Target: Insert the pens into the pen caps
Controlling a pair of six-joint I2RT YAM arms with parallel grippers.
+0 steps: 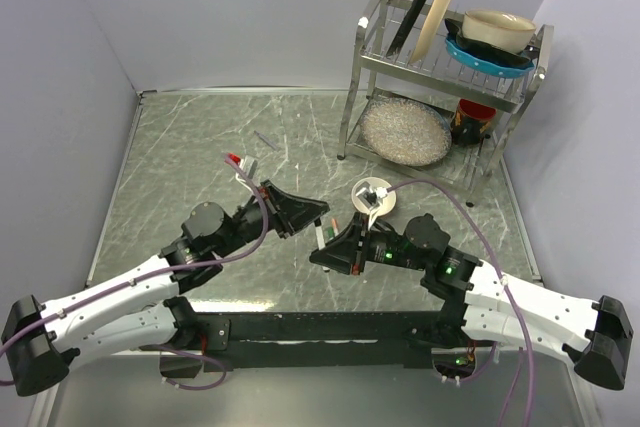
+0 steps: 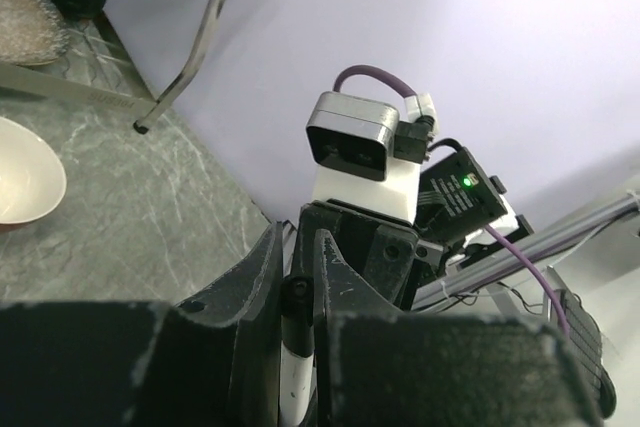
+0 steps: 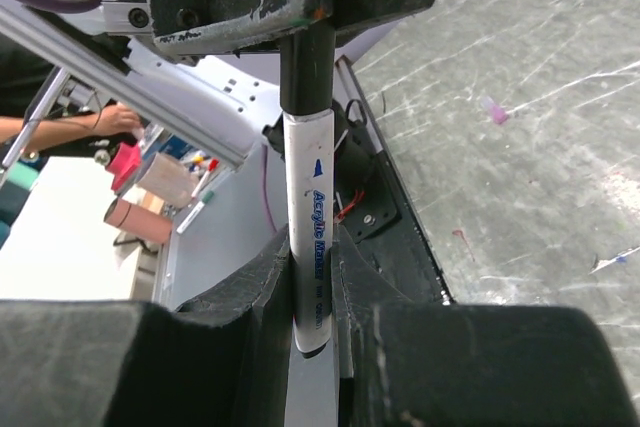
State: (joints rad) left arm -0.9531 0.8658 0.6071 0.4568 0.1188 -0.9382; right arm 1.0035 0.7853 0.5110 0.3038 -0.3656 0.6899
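Mid-air hold just 6 o'clock of the table (image 1: pixel 200 147) centre: right gripper (image 3: pixel 308 269) clamps the pen (image 3: pixel 308 177) by its white barrel, left gripper (image 2: pixel 300 267) pinches its black end (cap or tip: unclear); off-axis pushing could bend the joint or slip the barrel.

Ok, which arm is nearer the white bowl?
Right. The right arm passes just on the near side of the bowl; the left end effector is farther off, to its left, gripping the pen.

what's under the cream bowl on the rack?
A round blue plate, resting on the metal wire rack's top shelf. The cream ceramic bowl covers the plate's middle, but a black dish shows between them.
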